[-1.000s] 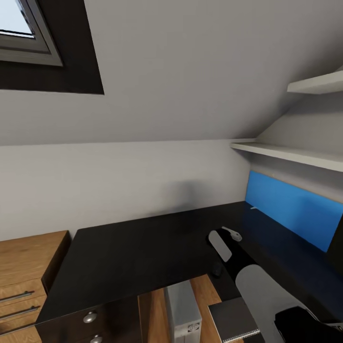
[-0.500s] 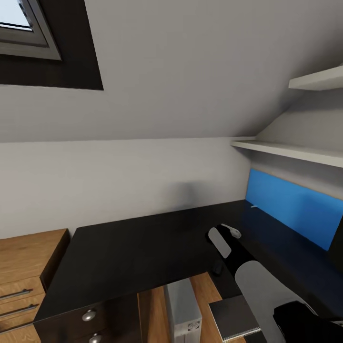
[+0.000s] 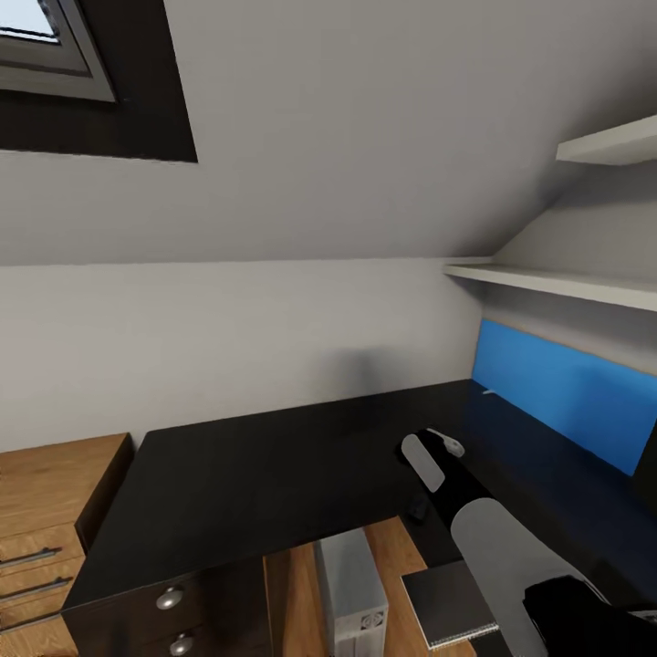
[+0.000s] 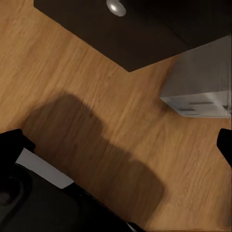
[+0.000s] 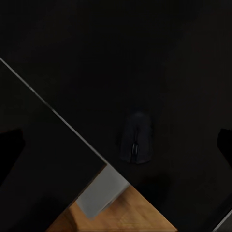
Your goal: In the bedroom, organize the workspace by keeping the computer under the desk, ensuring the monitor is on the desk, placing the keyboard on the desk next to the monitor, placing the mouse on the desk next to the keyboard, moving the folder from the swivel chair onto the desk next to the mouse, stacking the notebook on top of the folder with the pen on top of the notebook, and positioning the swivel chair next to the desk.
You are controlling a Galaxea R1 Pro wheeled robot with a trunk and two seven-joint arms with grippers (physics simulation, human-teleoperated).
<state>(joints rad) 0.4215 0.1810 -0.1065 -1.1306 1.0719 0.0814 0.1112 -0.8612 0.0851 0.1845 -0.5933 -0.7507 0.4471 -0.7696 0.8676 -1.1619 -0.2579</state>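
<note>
Pale sloped wall (image 3: 365,182) across the far side of the room, with a dark-framed window (image 3: 55,64) at far left.

Below it the desk (image 3: 274,474): black glossy top, spanning from left to right, with a blue back panel (image 3: 557,392) along its far right side. Two white shelves (image 3: 547,285) on the wall above that panel.

Light-wood drawer unit (image 3: 55,511) just beside the desk's left end. Wood floor (image 4: 96,87) beneath, seen from the left wrist.

The computer (image 3: 351,593) upright on the floor under the desk's near edge, pale grey-white, small printed label high on its near face; well apart from the dark desk drawers (image 3: 182,607) and their round metal knobs to its left.

Right arm (image 3: 497,547) reaching from near right out over the desk top.

Grey spiral-bound notebook (image 3: 449,602) at near right, just left of that arm and right of the computer; cannot tell what carries it.

Right tool (image 5: 118,142) over the desk's near edge, fingers spread wide, gripping nothing. Left tool (image 4: 116,145) low over the floor near the computer, likewise spread wide and empty-handed, dark fingertips at either edge of its wrist view.

The mouse (image 5: 137,137), small and black, flat on the desk top close to the near edge, between the right tool's spread fingers and apart from both.
</note>
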